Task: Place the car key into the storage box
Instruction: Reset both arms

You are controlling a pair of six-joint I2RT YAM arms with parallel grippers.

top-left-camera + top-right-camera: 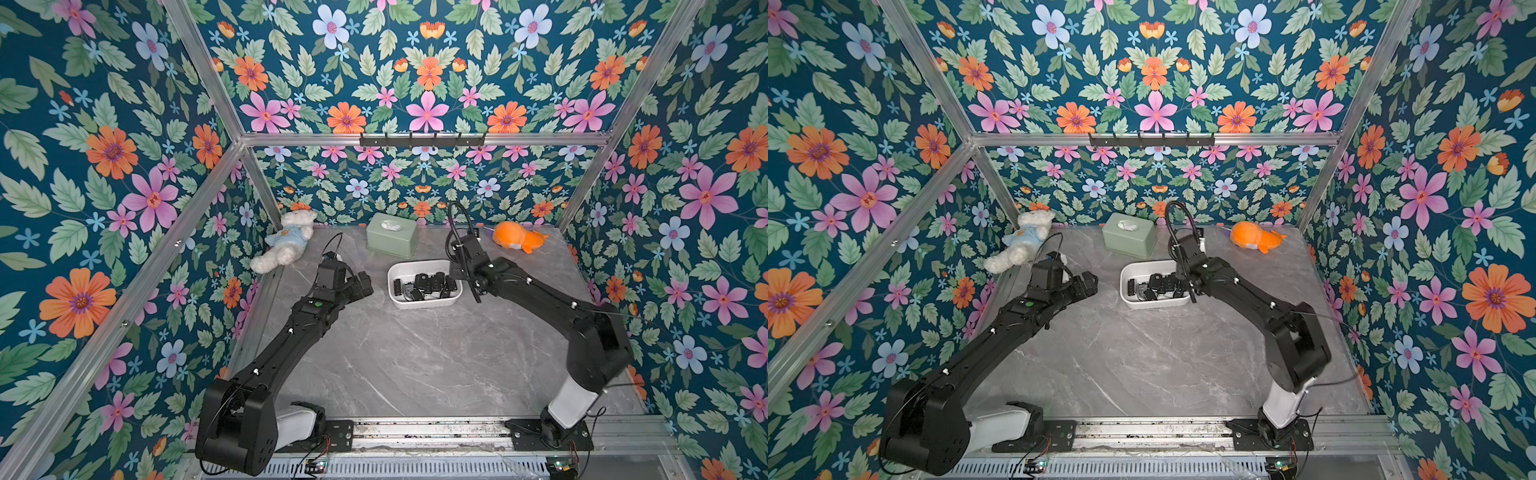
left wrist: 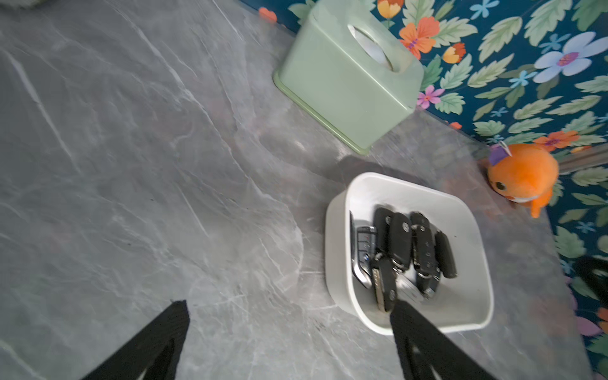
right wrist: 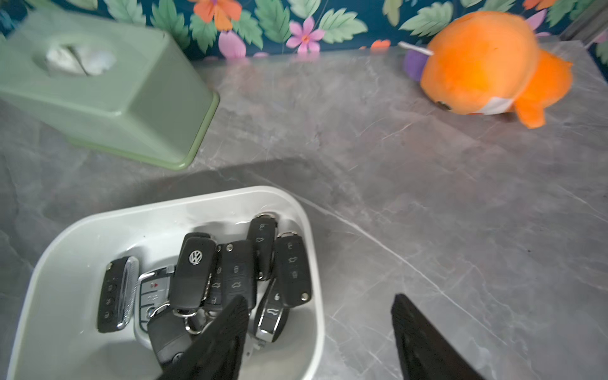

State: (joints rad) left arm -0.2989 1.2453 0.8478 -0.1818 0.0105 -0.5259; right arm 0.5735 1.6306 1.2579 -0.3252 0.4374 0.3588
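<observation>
Grey marble-patterned tabletop [image 1: 415, 361] fills the floor of a booth walled in blue floral wallpaper [image 1: 104, 166]. Two black arms reach in from the near edge. The left gripper [image 2: 289, 304] hangs to the left of the white, shallow, rounded plastic storage box [image 1: 424, 305], apart from it, its jaws spread wide with nothing between them. The right gripper [image 3: 320, 297] hangs at the box's right end with its jaws parted and empty. In the right wrist view one finger lies over the box's inside and the other over bare table just right of the rim.

A sage-green tissue box [image 1: 392, 239] stands beyond the storage box, near the far wall. A white teddy bear in a blue shirt [image 1: 286, 241] lies in the far left corner. An orange plush toy [image 1: 517, 239] lies far right. Black car keys [image 3: 194, 273] lie heaped inside the storage box, some with chrome edges, directly under and beside the right gripper's inner finger.
</observation>
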